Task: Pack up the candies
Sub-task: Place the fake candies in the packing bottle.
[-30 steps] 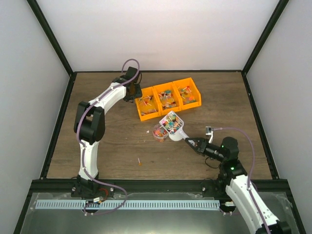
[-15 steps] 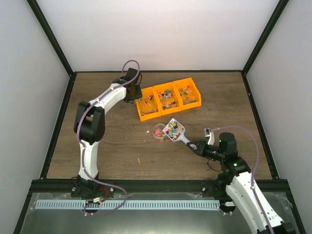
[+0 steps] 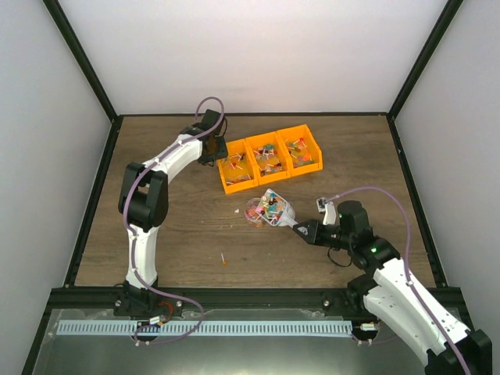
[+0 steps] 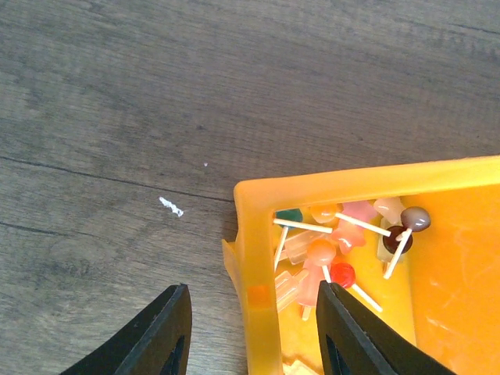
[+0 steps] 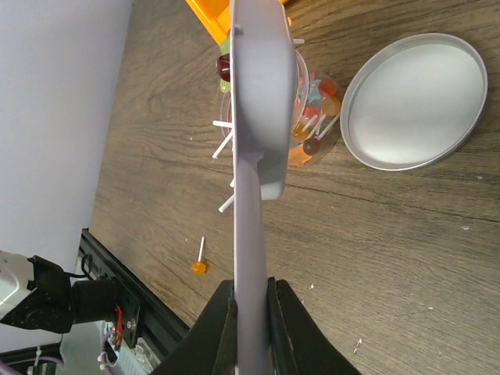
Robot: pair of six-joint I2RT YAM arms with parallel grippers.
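The candies are small lollipops on white sticks. Some lie in the orange three-part bin (image 3: 269, 160), some fill the small clear cup (image 3: 255, 211) and some sit in the grey scoop (image 3: 275, 208). My right gripper (image 3: 306, 230) is shut on the scoop's handle. The right wrist view shows the scoop (image 5: 262, 94) turned on edge over the cup (image 5: 312, 117). My left gripper (image 4: 251, 291) is open astride the bin's left wall (image 4: 254, 234), one finger outside and one over the candies (image 4: 336, 250), with a gap on each side.
One orange candy (image 3: 223, 260) lies loose on the wood near the front; it also shows in the right wrist view as the loose candy (image 5: 199, 267). A round silver lid (image 5: 414, 101) rests beside the cup. Walls close in the table on three sides.
My right arm has swung the scoop left and rolled it onto its edge over the cup, so its load has shifted toward the cup. The left arm has not moved.
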